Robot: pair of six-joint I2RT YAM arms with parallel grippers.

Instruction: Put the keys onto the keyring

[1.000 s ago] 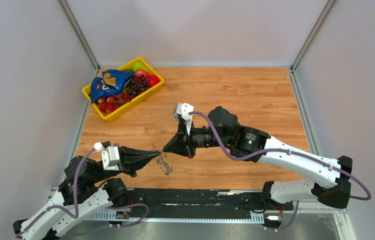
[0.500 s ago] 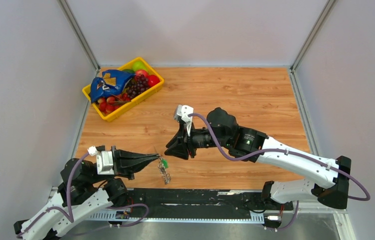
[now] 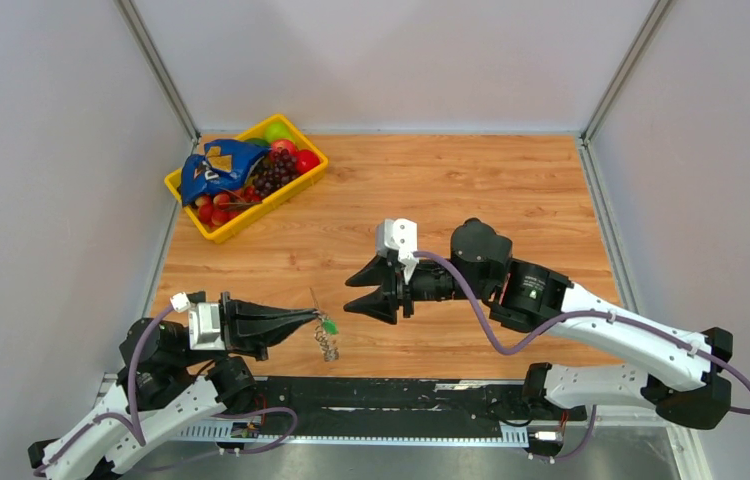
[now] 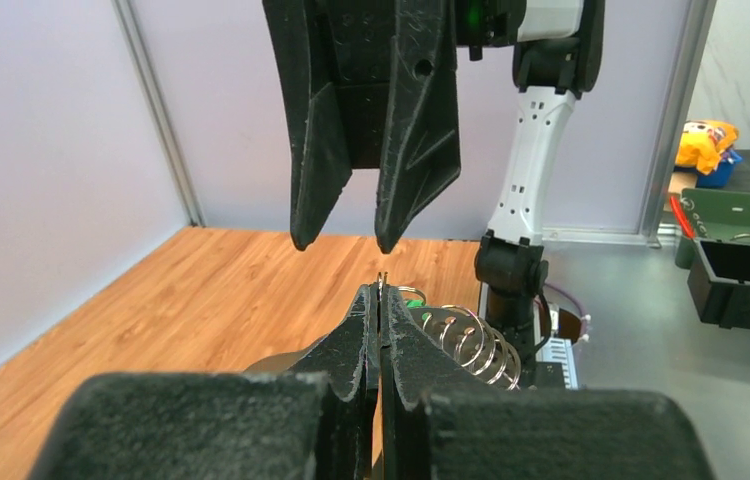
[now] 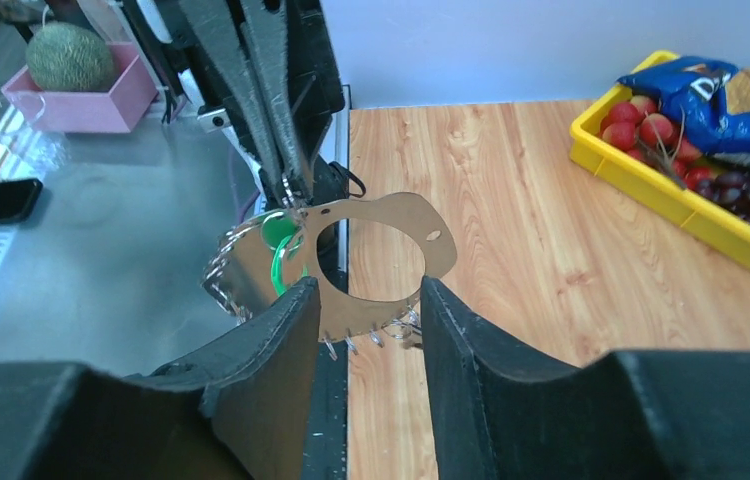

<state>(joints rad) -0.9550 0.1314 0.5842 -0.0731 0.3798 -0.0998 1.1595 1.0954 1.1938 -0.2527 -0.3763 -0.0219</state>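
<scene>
Worktop (image 3: 511, 190) shows smooth wood grain with a soft sheen. The keyring (image 5: 381, 212) band gleams like thin polished metal, its coils silvery and bright. Green key (image 5: 277, 230): glossy plastic. Left gripper (image 4: 379, 290) jaws look matt black and grainy. Right gripper (image 5: 366, 290) jaws likewise, scuffed.

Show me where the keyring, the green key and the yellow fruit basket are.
keyring (image 5: 401, 210), right wrist view, upper flat band.
green key (image 5: 274, 229), right wrist view, its bright head.
yellow fruit basket (image 3: 273, 206), top external view, front wall.
</scene>
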